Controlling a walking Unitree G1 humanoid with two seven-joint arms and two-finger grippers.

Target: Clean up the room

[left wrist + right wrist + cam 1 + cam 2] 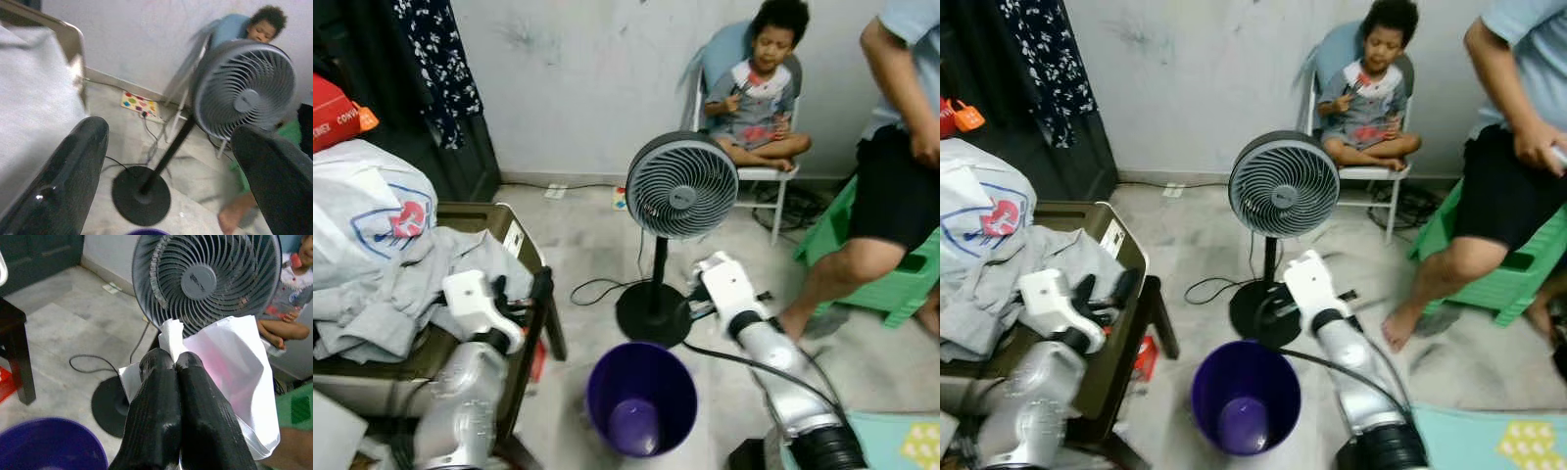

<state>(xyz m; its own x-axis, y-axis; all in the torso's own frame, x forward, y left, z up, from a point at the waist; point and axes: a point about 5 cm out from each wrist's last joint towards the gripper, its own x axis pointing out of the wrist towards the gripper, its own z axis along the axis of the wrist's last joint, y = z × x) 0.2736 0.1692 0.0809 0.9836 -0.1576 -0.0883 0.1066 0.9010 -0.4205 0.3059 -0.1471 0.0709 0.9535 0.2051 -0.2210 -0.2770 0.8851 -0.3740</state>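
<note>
Currently your right gripper is clamped on a white plastic bag, holding it at frame centre just in front of the pedestal fan and above right of the purple bin at the lower centre. Your left gripper has its fingers spread wide apart, holding nothing, at lower left beside the table heaped with grey clothes.

purple bin, grey fan, white plastic bag
</note>
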